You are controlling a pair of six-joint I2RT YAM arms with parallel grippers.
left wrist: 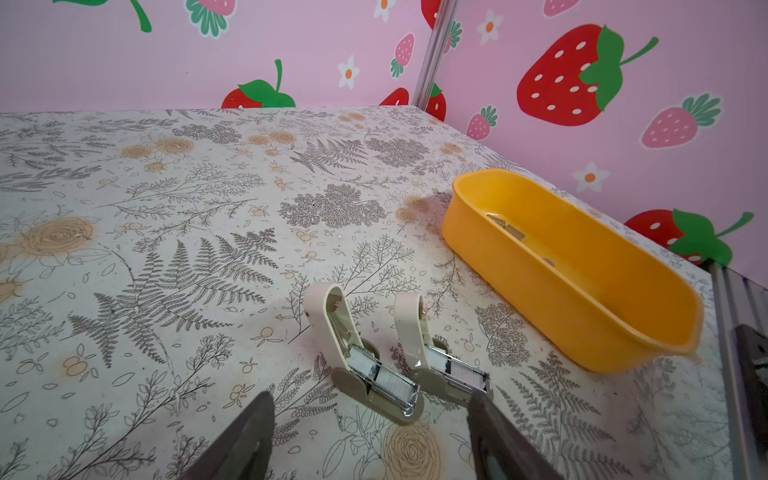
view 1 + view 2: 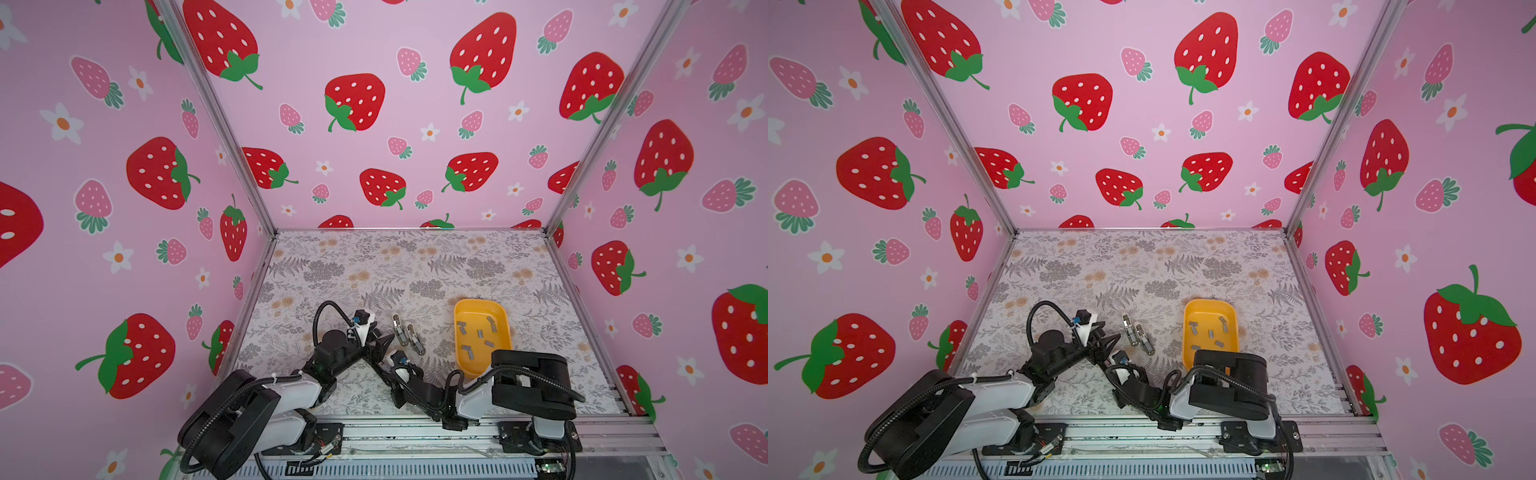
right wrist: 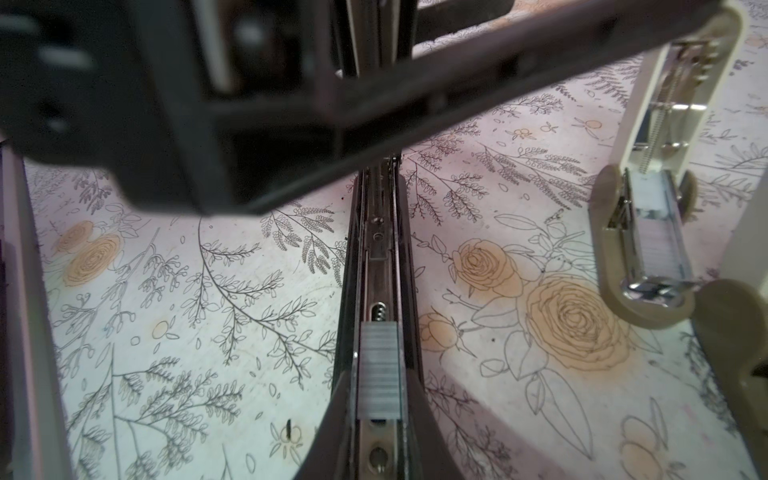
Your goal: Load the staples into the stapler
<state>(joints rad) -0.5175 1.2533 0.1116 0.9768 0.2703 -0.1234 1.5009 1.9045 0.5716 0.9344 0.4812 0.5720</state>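
Observation:
A dark stapler (image 3: 376, 232) lies open, and my right gripper (image 3: 379, 399) is shut on the sides of its metal channel. A grey strip of staples (image 3: 379, 370) rests in that channel between the fingers. My left gripper (image 1: 372, 399) stands open and empty, just above the right one (image 2: 376, 363) in both top views. Two beige staplers (image 1: 365, 365) (image 1: 436, 357) lie open on the table just beyond the left fingertips, each with a strip in its channel. Several loose staples (image 2: 480, 334) lie in the yellow tray (image 2: 461, 307).
The yellow tray (image 1: 457, 187) stands to the right of the beige staplers (image 2: 400, 330) (image 2: 415, 340), close to the right arm's elbow. Pink strawberry walls close the table on three sides. A metal rail runs along the front edge.

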